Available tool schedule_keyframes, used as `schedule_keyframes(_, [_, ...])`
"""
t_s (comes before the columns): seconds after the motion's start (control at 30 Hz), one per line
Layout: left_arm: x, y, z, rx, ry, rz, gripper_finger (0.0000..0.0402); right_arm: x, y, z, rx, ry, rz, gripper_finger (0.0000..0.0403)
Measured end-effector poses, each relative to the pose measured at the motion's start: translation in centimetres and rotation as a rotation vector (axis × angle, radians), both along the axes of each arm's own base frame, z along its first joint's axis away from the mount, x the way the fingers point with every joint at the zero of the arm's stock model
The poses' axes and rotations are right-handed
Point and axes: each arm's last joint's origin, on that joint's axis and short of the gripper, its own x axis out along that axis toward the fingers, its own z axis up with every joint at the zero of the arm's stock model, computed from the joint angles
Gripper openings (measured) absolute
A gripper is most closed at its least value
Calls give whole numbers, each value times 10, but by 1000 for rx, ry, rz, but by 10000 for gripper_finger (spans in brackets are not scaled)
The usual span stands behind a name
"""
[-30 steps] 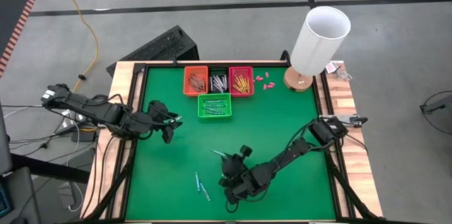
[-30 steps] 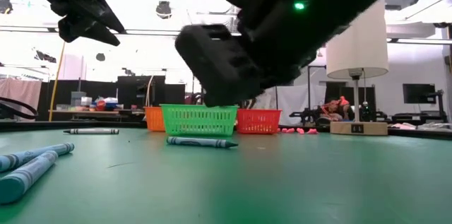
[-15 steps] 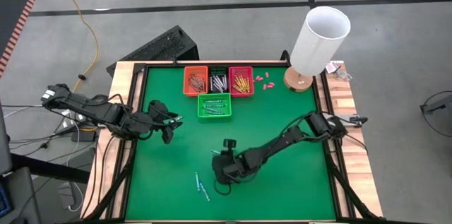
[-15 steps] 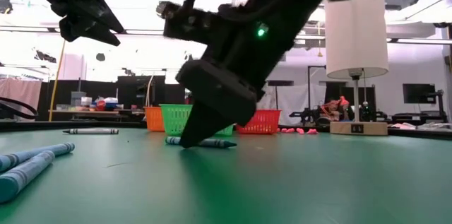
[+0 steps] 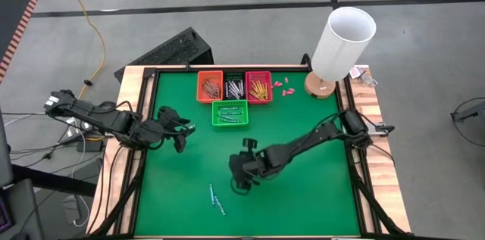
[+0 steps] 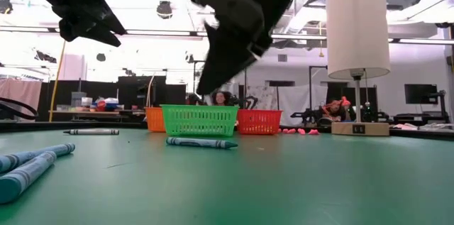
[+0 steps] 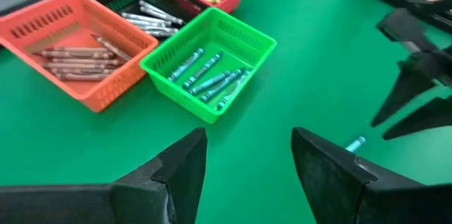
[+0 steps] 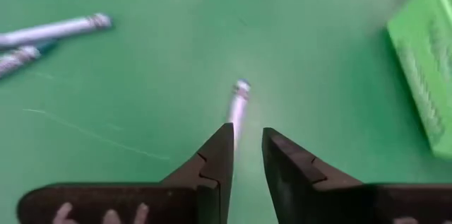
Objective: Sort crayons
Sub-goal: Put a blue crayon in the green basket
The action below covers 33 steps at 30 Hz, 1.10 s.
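Green table (image 5: pixel 303 134), 4 baskets (image 5: pixel 230 113) holding crayons (image 7: pixel 209 79)

Four baskets (image 5: pixel 229 114), four loose crayons (image 5: pixel 215 199), one lamp (image 5: pixel 340 43)

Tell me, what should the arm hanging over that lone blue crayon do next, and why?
Probably lower the right gripper straight down and close it on the blue crayon. That crayon lies loose on the green mat just ahead of the gripper, whose jaws stand slightly apart and empty. The green basket already holds other blue crayons.
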Motion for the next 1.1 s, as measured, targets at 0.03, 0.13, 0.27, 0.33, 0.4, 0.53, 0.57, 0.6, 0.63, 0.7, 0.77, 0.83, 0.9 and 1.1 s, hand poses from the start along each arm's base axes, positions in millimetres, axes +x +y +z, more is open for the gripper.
schedule_keyframes(0.03, [0, 0, 0, 5, -2, 9, 197, 0, -5, -1, 31, 21, -12, 106])
schedule_keyframes(0.13, [0, 1, 0, 7, -7, 25, 197, 1, -17, -4, 88, 62, -40, 124])
schedule_keyframes(0.27, [0, 0, 0, -4, -7, 19, 197, 6, -25, -10, 132, 68, -50, 172])
schedule_keyframes(0.33, [0, 0, 0, -14, 0, 3, 197, 8, -28, -13, 130, 76, -58, 198])
schedule_keyframes(0.4, [0, 0, 0, -22, 2, -8, 197, 9, -29, -13, 129, 64, -64, 217])
schedule_keyframes(0.53, [0, 0, -1, -21, 9, -10, 197, 12, -28, -9, 97, 7, -77, 227])
schedule_keyframes(0.57, [0, 0, -1, -21, 9, -10, 197, 12, -26, -10, 84, -1, -71, 225])
schedule_keyframes(0.6, [0, 0, -1, -21, 9, -10, 197, 15, -23, -13, 72, -11, -62, 223])
schedule_keyframes(0.63, [0, 0, -1, -21, 9, -10, 197, 16, -20, -16, 63, -23, -55, 221])
schedule_keyframes(0.7, [0, 0, -1, -21, 10, -10, 197, 16, -15, -20, 48, -17, -45, 216])
schedule_keyframes(0.77, [-1, 0, -1, -21, 14, -10, 197, 19, -11, -31, 44, -11, -44, 212])
schedule_keyframes(0.83, [-1, 0, -2, -19, 25, -11, 197, 19, -9, -37, 33, 8, -46, 210])
schedule_keyframes(0.9, [-1, 0, -2, -20, 25, -12, 197, 20, -7, -47, 32, 22, -48, 209])
schedule_keyframes(1.1, [-2, 0, -3, -20, 35, -13, 197, 24, -5, -60, 43, 21, -71, 205])
